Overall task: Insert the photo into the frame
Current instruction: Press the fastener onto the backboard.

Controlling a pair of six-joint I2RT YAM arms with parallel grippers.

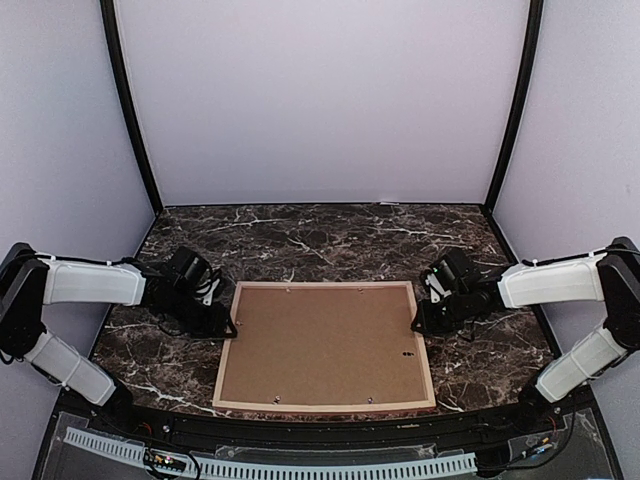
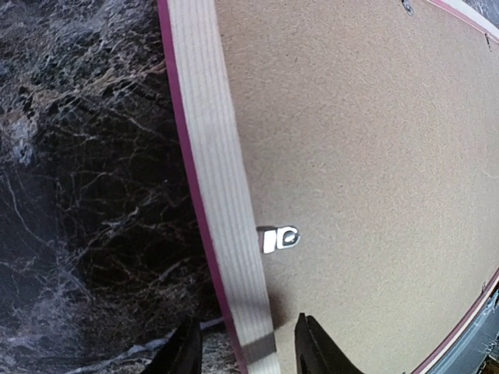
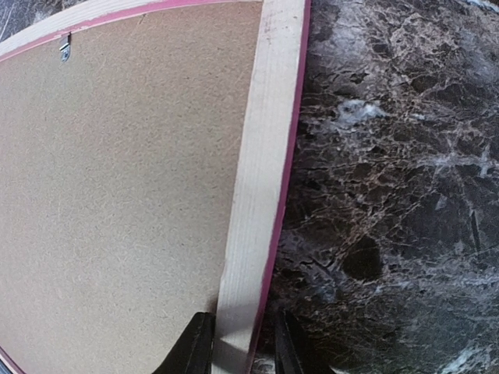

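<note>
Both side rails of the face-down frame are straddled.
The left end effector stands fairly wide around its rail, with a gap on each side. The right end effector sits narrow about the opposite rail, and I cannot tell whether it pinches the wood. Flanking both sides likely steadies the frame, which lies flat mid-desk with the brown backing panel seated. The photo is not visible, perhaps underneath. The desk is dark veined marble, enclosed by plain pale walls.
</note>
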